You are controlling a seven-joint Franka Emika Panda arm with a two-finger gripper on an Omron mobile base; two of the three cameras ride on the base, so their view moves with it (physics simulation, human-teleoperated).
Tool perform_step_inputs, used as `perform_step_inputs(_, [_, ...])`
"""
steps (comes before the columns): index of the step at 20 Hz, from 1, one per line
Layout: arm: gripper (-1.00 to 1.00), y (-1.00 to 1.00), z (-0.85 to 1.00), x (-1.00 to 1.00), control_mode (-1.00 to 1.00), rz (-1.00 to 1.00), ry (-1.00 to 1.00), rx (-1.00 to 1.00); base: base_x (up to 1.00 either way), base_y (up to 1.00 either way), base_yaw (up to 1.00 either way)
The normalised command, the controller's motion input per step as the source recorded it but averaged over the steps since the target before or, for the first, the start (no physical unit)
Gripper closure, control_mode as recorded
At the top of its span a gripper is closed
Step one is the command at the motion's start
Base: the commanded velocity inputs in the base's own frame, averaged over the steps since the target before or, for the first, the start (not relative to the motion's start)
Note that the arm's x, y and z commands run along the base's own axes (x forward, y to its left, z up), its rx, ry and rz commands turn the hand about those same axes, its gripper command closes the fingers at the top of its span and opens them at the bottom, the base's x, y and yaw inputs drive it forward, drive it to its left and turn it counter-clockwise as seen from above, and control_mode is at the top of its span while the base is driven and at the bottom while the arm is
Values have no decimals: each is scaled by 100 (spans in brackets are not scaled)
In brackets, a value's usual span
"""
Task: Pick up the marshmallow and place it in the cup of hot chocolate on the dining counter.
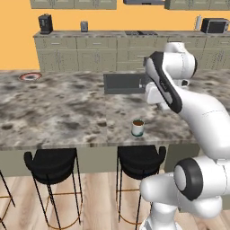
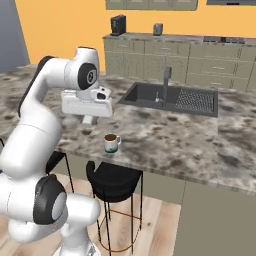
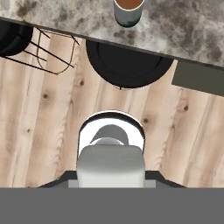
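Note:
The cup of hot chocolate (image 1: 138,128) (image 2: 112,143) (image 3: 128,11), a small pale mug with brown liquid, stands near the front edge of the dining counter (image 1: 63,112) (image 2: 170,137) (image 3: 188,33). My gripper (image 1: 161,105) (image 2: 89,120) hangs above the floor in front of the counter, short of the cup. Its jaws are shut on a small pale lump, the marshmallow (image 2: 89,120), which the hand mostly hides. The hand points straight down.
A dark sink (image 1: 123,83) (image 2: 170,100) with a faucet (image 2: 166,80) is set into the counter behind the cup. Black stools (image 1: 51,161) (image 1: 140,161) (image 2: 114,182) (image 3: 127,61) stand under the front edge. A round plate (image 1: 30,76) lies far left.

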Motion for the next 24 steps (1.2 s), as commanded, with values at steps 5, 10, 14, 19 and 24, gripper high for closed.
perform_step_inputs(5, [100,-2,-48,49,-100,0,-11,0,0,0,0])
perform_step_inputs(10, [100,0,-38,47,-100,0,-1,0,0,0,0])
perform_step_inputs(14, [100,0,-27,47,-100,0,5,-3,0,0,0])
perform_step_inputs(19, [100,0,-19,40,-100,0,6,-3,0,0,0])
perform_step_inputs(24, [100,0,-30,34,-100,0,0,0,0,0,0])
